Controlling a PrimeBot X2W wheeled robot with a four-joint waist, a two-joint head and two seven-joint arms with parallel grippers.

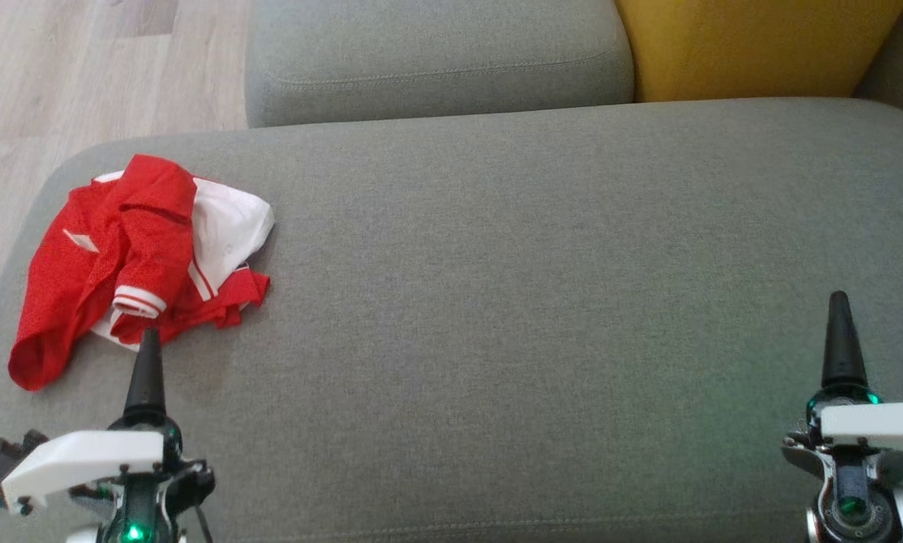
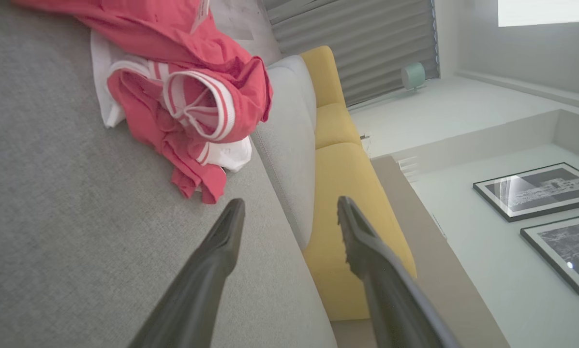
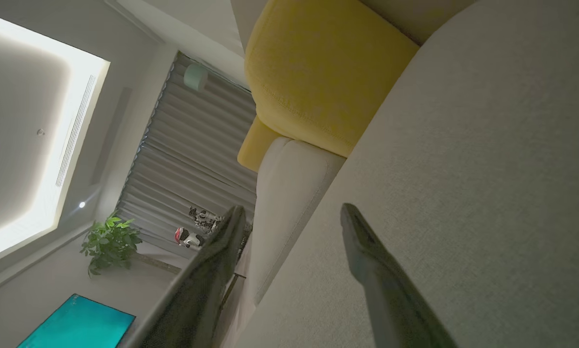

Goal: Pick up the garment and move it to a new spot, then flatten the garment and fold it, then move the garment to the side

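Note:
The garment (image 1: 138, 260) is a crumpled red and white shirt lying on the left part of the grey sofa seat (image 1: 534, 302). In the left wrist view the garment (image 2: 183, 96) lies a short way beyond the fingers. My left gripper (image 1: 148, 354) hovers at the garment's near edge, its tip overlapping the red hem; its jaws stand open and empty (image 2: 289, 227). My right gripper (image 1: 841, 339) is far to the right above bare cushion, also open with nothing between its fingers (image 3: 294, 232).
A grey back cushion (image 1: 436, 60) and a yellow cushion (image 1: 753, 45) stand behind the seat. Wooden floor (image 1: 81, 68) lies beyond the seat's left edge. Broad bare cushion stretches between the two grippers.

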